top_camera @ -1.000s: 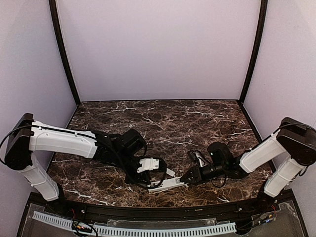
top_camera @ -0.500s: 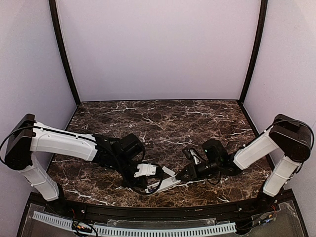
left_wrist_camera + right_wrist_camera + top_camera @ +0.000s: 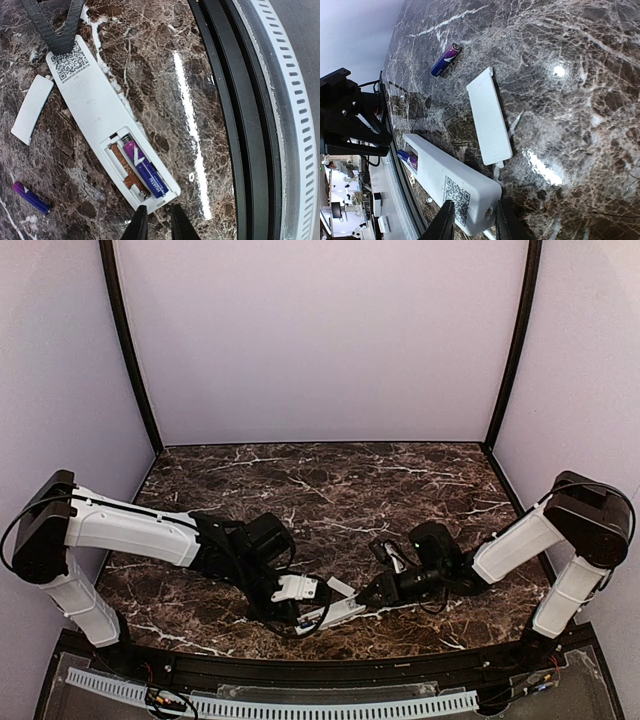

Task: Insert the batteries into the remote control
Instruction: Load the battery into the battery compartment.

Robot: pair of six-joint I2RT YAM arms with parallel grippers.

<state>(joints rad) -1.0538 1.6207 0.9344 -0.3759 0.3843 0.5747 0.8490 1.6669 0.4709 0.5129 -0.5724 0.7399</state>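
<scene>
So that its open recess faces up for loading, the slim white rectangular plastic remote control (image 3: 95, 115) is laid back-up on the dark marble desk (image 3: 150, 60) and is clamped at its QR-code end by the right tool (image 3: 473, 202), presumably against sliding. The left tool (image 3: 158, 212) is nearly clenched on nothing, just off the recess end at 6 o'clock. One purple cylindrical battery (image 3: 145, 170) is only partly seated in the recess; the neighbouring slot is bare. The second purple battery (image 3: 30, 196) is found loose at 8 o'clock of the recess, the white cover plate (image 3: 32, 107) at 10 o'clock.
</scene>
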